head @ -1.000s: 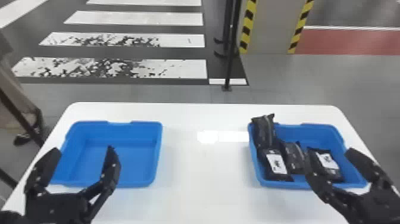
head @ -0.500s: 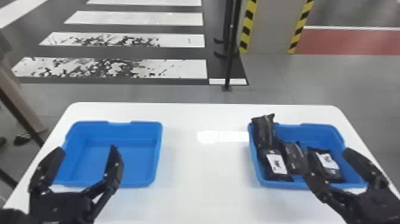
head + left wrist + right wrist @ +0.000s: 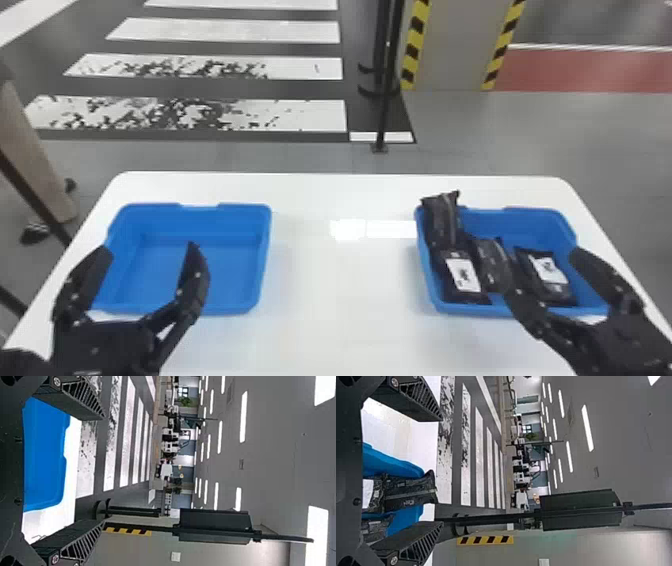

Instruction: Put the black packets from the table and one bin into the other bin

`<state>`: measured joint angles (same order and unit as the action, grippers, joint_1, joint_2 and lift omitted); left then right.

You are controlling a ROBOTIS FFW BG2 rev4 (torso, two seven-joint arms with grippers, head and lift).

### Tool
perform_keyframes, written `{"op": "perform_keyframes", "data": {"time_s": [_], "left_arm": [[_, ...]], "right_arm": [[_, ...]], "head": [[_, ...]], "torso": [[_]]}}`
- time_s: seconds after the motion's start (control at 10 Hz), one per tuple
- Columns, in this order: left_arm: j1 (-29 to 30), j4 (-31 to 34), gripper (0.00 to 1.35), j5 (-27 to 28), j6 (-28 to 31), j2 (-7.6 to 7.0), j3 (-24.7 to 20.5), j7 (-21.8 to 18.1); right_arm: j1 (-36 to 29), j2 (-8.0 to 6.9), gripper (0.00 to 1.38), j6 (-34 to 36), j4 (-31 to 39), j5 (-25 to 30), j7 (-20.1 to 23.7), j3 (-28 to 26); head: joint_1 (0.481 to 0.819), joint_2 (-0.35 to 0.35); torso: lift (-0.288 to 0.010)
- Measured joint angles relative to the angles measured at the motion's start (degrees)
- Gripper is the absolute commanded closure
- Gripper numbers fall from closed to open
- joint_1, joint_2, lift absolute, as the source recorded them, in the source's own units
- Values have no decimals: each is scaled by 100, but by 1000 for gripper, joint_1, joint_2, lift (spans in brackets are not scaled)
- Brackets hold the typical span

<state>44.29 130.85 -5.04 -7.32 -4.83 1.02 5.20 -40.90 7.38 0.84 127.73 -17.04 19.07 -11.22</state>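
Blue in colour, the right bin (image 3: 542, 215) holds the task's black packets, of which four can be made out. Packet positions are as follows: the upper packet (image 3: 441, 220) is propped over the rim at the far corner nearest the table's middle, its end projecting above the bin; the labelled packet (image 3: 462, 275) lies directly on the near side of it; the centre packet (image 3: 492, 262) is beside that one; the outer packet (image 3: 549, 272) lies toward the opposite side wall, white label up. Blue floor is exposed across the left bin (image 3: 264, 250). Both bins stand on the white table (image 3: 340, 320). The left gripper (image 3: 147, 250) is positioned over the near part of the left bin, fingers spread, nothing pinched. The right gripper (image 3: 542, 270) is positioned at the near side of the right bin, fingers likewise spread and gripping nothing; whether a fingertip touches a packet cannot be determined from the head view. Judged by this layout, the right bin is the receiving bin and the transfer is at or near completion, with release done. Next operation, if so: raise the right gripper clear with its fingers apart, then withdraw both arms. Caution: the upper packet is probably the least stable; a sideways brush could tip it over the rim. If full seating is required, press it gently inward.
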Motion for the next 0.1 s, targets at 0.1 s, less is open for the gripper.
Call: {"op": "perform_keyframes", "data": {"time_s": [0.1], "left_arm": [[0, 0, 99, -9, -6, 0, 0, -2]], "right_arm": [[-1, 1, 90, -2, 1, 2, -6, 2]], "head": [[695, -24]], "torso": [[-110]]}}
